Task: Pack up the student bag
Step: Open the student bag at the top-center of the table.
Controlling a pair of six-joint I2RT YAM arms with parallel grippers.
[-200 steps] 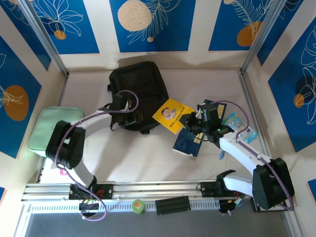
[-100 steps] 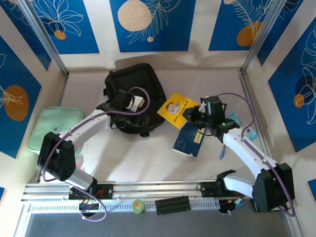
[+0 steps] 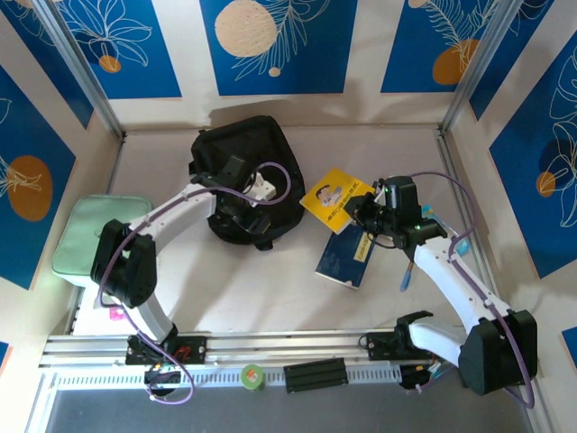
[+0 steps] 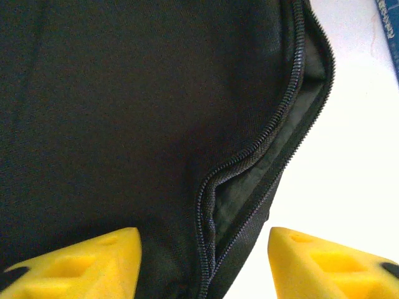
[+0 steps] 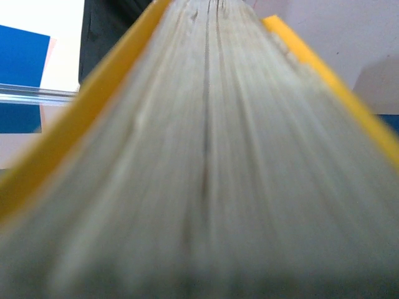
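Left end effector [image 4: 202,249] hangs with jaws apart, holding nothing, astride the unzipped lip [image 4: 249,162] of the student bag [image 4: 112,112] directly beneath it. The fabric looks soft and limp; I'd pinch that zipper edge to spread it. Right end effector [image 3: 363,212], beside the bag, is clamped on a stiff yellow book [image 3: 332,198]. Pale bench [image 3: 270,289] lies below, blue leaf-printed panels [image 3: 275,45] beyond.

Bright even light, soft shadows; the yellow book [image 5: 206,156] blurs close up.
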